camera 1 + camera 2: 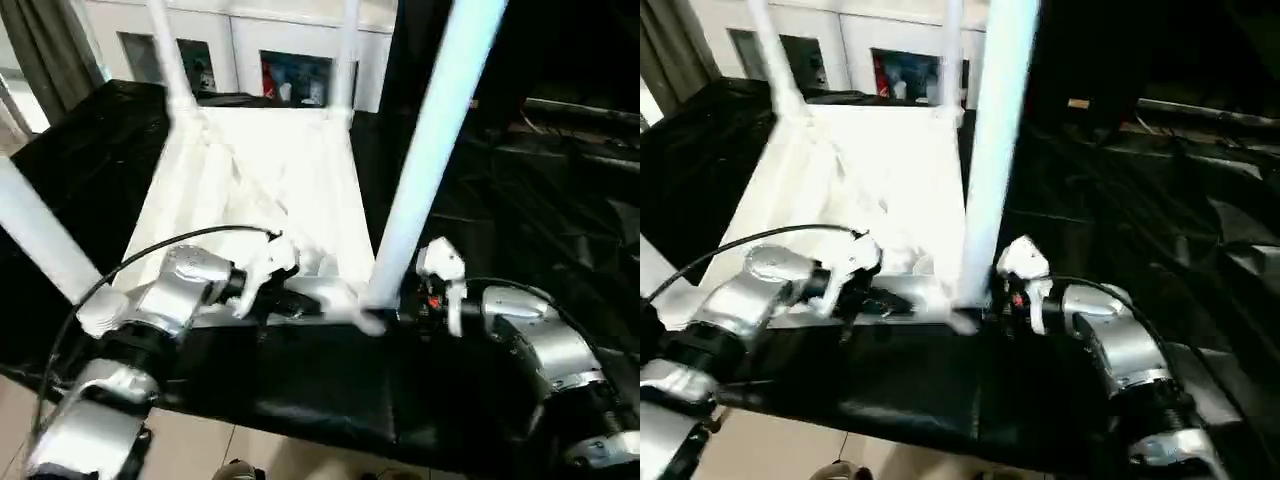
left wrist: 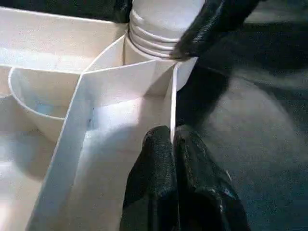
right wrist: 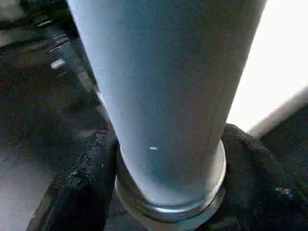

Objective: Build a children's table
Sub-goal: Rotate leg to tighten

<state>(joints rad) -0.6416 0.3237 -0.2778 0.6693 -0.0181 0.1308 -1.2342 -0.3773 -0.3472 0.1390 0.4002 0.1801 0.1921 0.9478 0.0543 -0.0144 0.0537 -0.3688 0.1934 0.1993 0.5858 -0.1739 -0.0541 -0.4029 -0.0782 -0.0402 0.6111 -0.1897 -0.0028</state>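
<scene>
You are looking at the children's table (image 1: 255,175) lying upside down in the middle of the frame on a black-draped table (image 1: 300,385), its all-white ribbed underside facing up. Four tapered round legs are standing up from the corner sockets; the near-right leg (image 1: 430,140) is rising toward the upper right of the frame. Your left gripper (image 2: 172,144) is pinching the thin rim wall of the top, its fingers (image 2: 151,168) nearly together. Your right gripper (image 3: 166,159) is cupping the near-right leg's base, its fingers (image 3: 89,168) standing wide on either side.
</scene>
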